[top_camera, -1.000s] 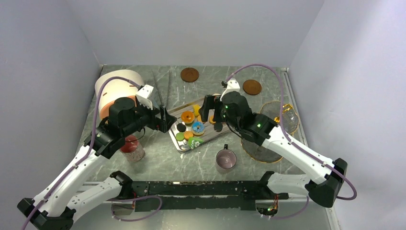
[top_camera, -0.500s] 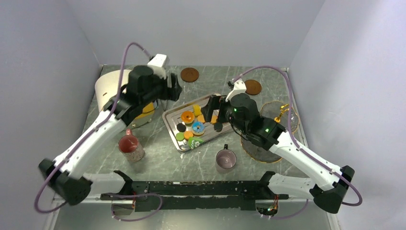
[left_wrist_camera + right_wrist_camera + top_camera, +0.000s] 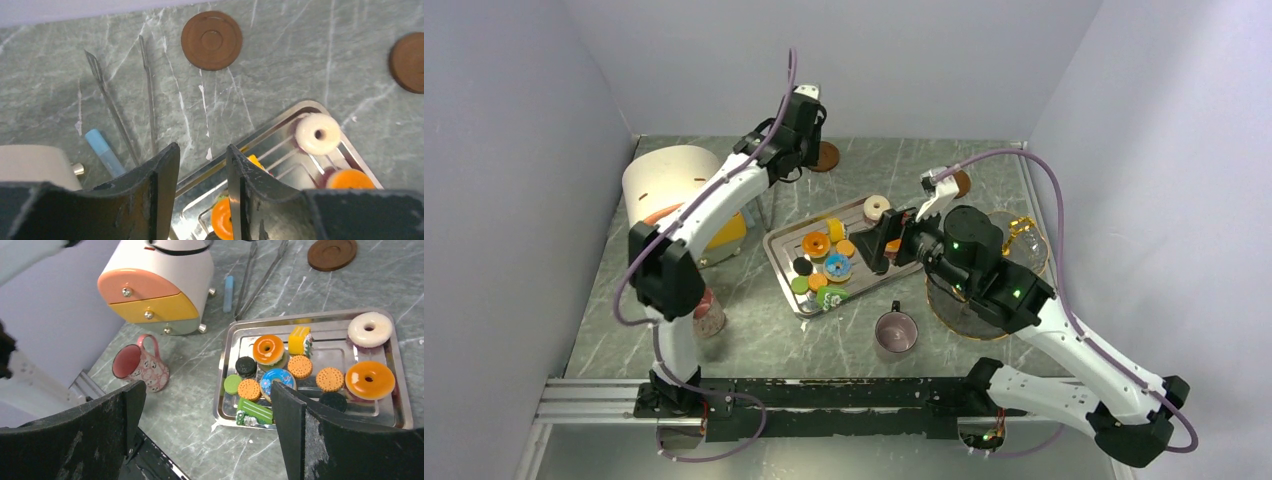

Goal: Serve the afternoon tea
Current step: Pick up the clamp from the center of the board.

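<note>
One tray (image 3: 332,347) held two orange donuts (image 3: 370,380), three biscuits (image 3: 300,366), two black cookies (image 3: 246,366), one cream donut (image 3: 370,329) at two o'clock; left gripper (image 3: 201,150) stood narrowly apart, empty; right gripper (image 3: 207,390), wide apart.

Orange treat (image 3: 221,220) half-hidden behind left jaws

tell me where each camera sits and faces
Top external: above and behind the bases, looking down on the table; left arm and right arm show.
Left wrist: on the left gripper, looking down at the far table; its fingers show.
Right wrist: on the right gripper, facing left over the steel tray; its fingers frame it.
Shared: all three show the cream ring.
</note>
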`<state>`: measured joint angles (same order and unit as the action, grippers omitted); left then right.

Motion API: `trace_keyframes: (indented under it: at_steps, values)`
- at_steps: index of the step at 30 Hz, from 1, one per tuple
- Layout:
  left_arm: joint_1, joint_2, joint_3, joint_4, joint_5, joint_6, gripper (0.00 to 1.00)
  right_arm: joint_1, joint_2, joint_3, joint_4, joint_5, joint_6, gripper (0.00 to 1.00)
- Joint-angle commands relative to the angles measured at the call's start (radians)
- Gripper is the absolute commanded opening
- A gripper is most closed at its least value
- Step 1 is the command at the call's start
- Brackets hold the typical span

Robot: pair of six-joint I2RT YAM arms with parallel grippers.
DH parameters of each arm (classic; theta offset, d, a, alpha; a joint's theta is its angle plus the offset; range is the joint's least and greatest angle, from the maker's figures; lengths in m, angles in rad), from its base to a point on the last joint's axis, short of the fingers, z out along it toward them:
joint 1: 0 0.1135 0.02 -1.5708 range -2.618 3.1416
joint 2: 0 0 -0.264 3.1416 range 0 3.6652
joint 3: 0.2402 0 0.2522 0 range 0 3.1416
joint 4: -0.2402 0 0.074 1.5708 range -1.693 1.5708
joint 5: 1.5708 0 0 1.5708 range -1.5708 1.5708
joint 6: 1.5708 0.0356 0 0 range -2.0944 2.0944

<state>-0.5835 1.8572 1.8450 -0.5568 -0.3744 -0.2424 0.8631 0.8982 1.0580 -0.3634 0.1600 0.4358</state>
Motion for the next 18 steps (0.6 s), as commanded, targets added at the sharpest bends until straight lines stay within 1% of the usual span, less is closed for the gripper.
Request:
trace_keyframes:
  at_steps: [1,3,7,9,13,14,16,17,18]
  values:
    - [0.048,0.141,0.094,-0.083,-0.042,-0.058,0.44,0.0,-0.02,-0.005,0.018,-0.053,-0.022,1.0]
    - [0.066,0.191,0.11,-0.089,-0.055,-0.069,0.45,0.0,-0.027,0.0,0.009,-0.053,-0.027,1.0]
    - [0.111,0.268,0.151,-0.143,-0.058,-0.104,0.6,-0.001,-0.041,-0.005,0.001,-0.038,-0.048,1.0]
    - [0.125,0.269,0.118,-0.125,-0.057,-0.11,0.66,0.0,-0.04,-0.005,-0.007,-0.026,-0.059,1.0]
    - [0.142,0.271,0.056,-0.082,-0.044,-0.121,0.72,0.0,-0.027,0.007,-0.024,-0.013,-0.082,1.0]
    - [0.146,0.282,0.058,-0.087,-0.044,-0.124,0.71,0.0,-0.025,0.01,-0.023,-0.011,-0.084,1.0]
    - [0.152,0.308,0.065,-0.089,-0.036,-0.12,0.59,0.0,-0.023,0.009,-0.022,-0.011,-0.086,1.0]
    - [0.153,0.32,0.069,-0.086,-0.03,-0.118,0.55,0.0,-0.024,0.006,-0.02,-0.01,-0.087,1.0]
    - [0.156,0.334,0.073,-0.084,-0.021,-0.113,0.54,0.0,-0.027,0.003,-0.017,-0.01,-0.086,1.0]
